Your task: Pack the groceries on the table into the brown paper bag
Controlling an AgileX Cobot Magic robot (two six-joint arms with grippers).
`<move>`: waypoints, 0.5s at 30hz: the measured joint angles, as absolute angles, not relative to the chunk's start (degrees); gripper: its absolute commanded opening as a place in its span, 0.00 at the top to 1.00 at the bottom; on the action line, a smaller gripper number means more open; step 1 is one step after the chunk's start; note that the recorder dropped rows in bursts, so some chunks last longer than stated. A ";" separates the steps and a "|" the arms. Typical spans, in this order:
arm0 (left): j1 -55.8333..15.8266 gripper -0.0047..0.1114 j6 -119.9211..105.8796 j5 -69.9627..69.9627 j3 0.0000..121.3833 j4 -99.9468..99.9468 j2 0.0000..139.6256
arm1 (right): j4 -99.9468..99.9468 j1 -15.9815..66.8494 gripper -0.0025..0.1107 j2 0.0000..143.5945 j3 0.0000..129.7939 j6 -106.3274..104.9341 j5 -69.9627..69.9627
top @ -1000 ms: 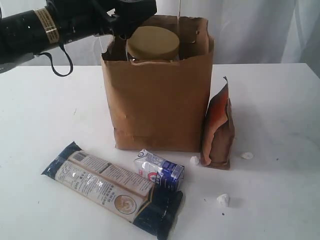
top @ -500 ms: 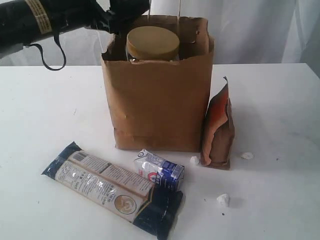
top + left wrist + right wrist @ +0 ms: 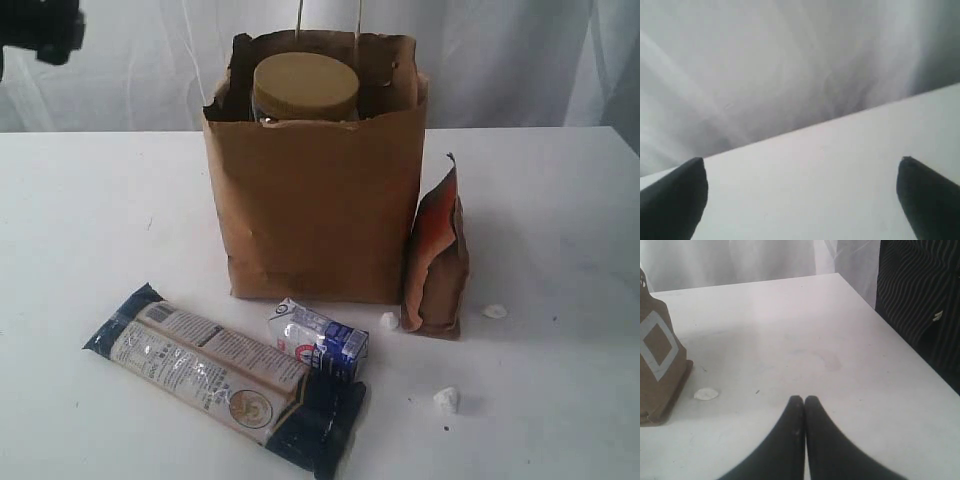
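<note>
Left gripper (image 3: 800,197): jaws wide apart, empty, above bare table (image 3: 830,165).
Right gripper (image 3: 804,407): fingers pressed together, holding nothing, low over the table.
Bag (image 3: 315,210): upright, mid-table.
Jar (image 3: 305,87): inside the bag, lid level with the rim.
Pouch (image 3: 438,255): standing at the bag's right side, apparently touching it.
Carton (image 3: 318,340): lying before the bag.
Packet (image 3: 215,370): flat, touching the carton.

The right hand (image 3: 804,399) hangs over the white surface (image 3: 805,330), tips pressed together. An orange-brown pouch (image 3: 660,375) stands nearby, with a white crumb (image 3: 706,394) just beside it.
</note>
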State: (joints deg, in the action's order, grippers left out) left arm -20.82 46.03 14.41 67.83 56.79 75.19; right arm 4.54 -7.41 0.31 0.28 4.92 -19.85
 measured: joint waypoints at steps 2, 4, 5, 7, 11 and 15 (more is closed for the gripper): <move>-20.82 0.08 43.72 24.01 67.83 63.41 75.55 | 4.54 -7.41 0.98 0.31 0.28 4.92 -19.85; -20.72 0.08 37.04 27.32 67.83 66.91 75.65 | 4.54 -7.41 0.98 0.31 0.28 4.92 -19.85; -20.72 0.08 35.26 27.28 67.83 67.35 75.65 | 4.54 -7.41 0.98 0.31 0.28 4.92 -19.85; -20.72 0.08 33.47 25.62 67.83 65.17 75.65 | 4.54 -7.41 0.98 0.31 0.28 4.92 -19.85; -20.72 0.08 32.80 24.30 67.68 56.22 75.65 | 4.54 -7.41 0.98 0.31 0.28 4.92 -19.85; -20.72 0.14 28.64 22.85 66.54 53.20 76.03 | 4.54 -7.41 0.98 0.31 0.28 4.92 -19.85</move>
State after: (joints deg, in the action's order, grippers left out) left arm -20.72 28.64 22.85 66.54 53.20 76.03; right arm 4.54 -7.41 0.31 0.28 4.92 -19.85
